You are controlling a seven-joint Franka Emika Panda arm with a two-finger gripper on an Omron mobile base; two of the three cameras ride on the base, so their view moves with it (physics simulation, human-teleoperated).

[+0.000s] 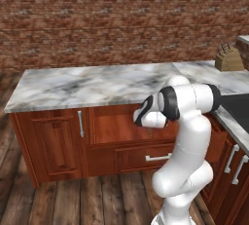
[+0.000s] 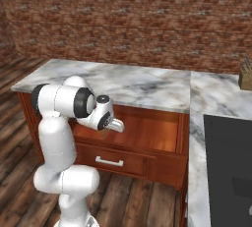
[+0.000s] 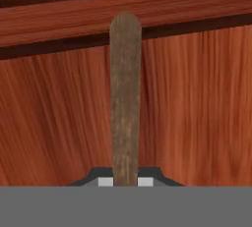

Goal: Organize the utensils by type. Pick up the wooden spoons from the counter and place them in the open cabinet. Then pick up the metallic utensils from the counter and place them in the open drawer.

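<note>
A brick wall backs a long marble counter [image 1: 97, 85] that sits on reddish-brown wood cabinets and turns a corner at the right, where a wooden knife block [image 1: 228, 58] stands near a dark cooktop [image 2: 229, 167]. Under the counter a wide, deep drawer [image 2: 147, 132] stands pulled open, showing plain wood inside, with a shallower closed drawer [image 2: 110, 161] below it and a narrow door with a silver bar handle [image 1: 80, 123] to the left. The white arm is folded low in front of the cabinets, its hand reaching into the mouth of the open drawer. In the hand view, the gripper [image 3: 126, 181] is clamped tight on a wooden spoon [image 3: 125, 98], of which a flat, weathered brown handle with a rounded end runs straight away from the fingers over the drawer's wood grain. The bowl is hidden, so which of the two wooden spoons this is cannot be told for sure. The task wants wooden spoons put away, and the hand is already at this opening, so the sound move is probably to keep the grip firm, lower the spoon clear of the drawer walls without knocking the handle, and set it down inside before letting go.
</note>
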